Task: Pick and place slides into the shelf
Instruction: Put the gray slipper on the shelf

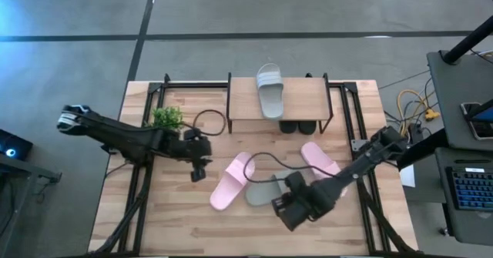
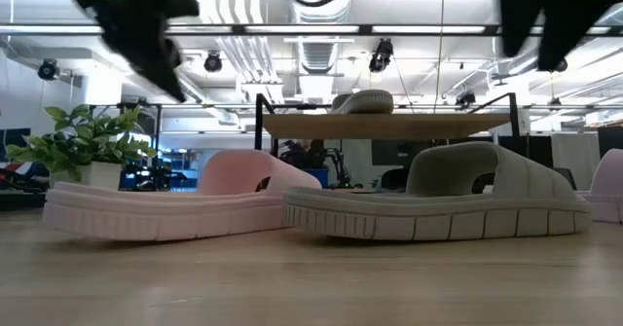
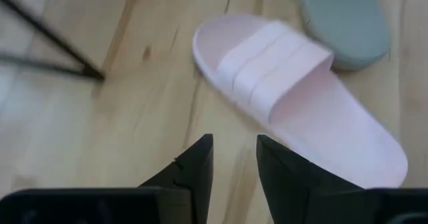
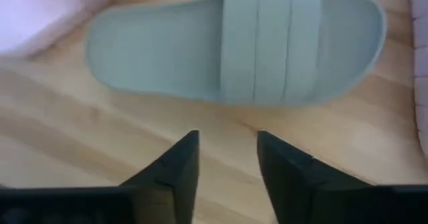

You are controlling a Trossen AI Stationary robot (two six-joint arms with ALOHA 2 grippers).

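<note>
A pale pink slide (image 1: 233,181) (image 3: 294,90) and a light grey slide (image 1: 264,190) (image 4: 247,43) lie sole-down side by side on the table's near middle. A second pink slide (image 1: 320,158) lies to their right. Another grey slide (image 1: 270,91) rests on the shelf's plank top (image 1: 300,100), and black slides (image 1: 296,125) sit under it. My left gripper (image 1: 199,169) (image 3: 234,147) hovers open just left of the pink slide. My right gripper (image 1: 283,208) (image 4: 227,144) hovers open just near of the grey slide. Neither touches anything.
A small green plant (image 1: 166,118) (image 2: 83,146) stands left of the shelf, behind my left arm. Black frame rails (image 1: 146,112) run along the table's left and right sides. Bare wood lies along the near edge (image 1: 231,235). A desk with a keyboard (image 1: 470,185) stands off the table's right.
</note>
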